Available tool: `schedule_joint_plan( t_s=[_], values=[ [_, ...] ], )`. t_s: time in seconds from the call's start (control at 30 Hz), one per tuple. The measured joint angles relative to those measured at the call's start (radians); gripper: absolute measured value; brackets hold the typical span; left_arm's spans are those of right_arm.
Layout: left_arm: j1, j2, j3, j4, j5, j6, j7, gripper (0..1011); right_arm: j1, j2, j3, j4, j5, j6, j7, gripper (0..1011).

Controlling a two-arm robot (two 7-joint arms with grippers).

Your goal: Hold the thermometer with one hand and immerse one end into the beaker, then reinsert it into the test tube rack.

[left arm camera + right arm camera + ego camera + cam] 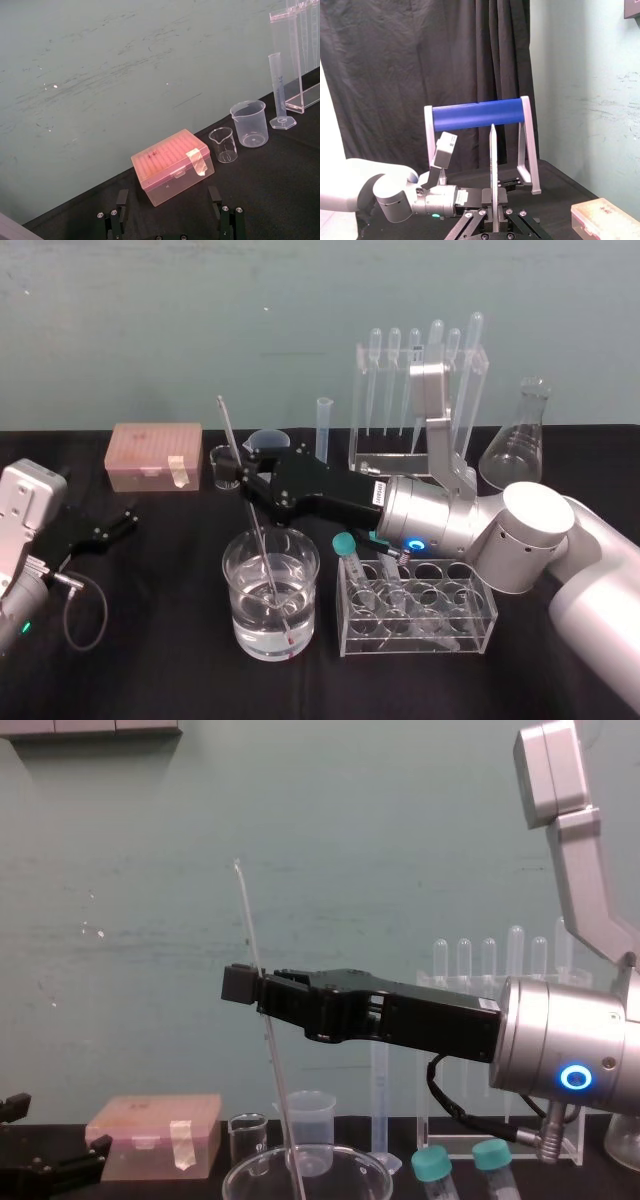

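Water half-fills the beaker [305, 612]; the right hand [248, 483] clenches the thermometer [231, 438], tip submerged there; left hand [122, 520] sits released.

Lab: beaker [236, 620], test tube rack [385, 455], pipettes [394, 380], conical flask [515, 445].

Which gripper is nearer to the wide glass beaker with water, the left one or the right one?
The right. The right gripper holds the thermometer above the beaker; the left gripper, open, is far off to the beaker's left.

Black desk [160, 670] is carrying beaker [245, 620], test tube rack [375, 445], pink box [155, 455], flask [518, 445] — each sitting apart from others.
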Motion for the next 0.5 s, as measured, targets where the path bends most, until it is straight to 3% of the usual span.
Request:
schedule_joint_plan(
  t_s=[0.5],
  values=[
    [0.0, 0.0, 0.0, 0.0, 0.0, 0.0, 0.0, 1008, -0.014, 0.009, 0.01, -0.019, 0.007, 0.005, -0.001, 56]
  ],
)
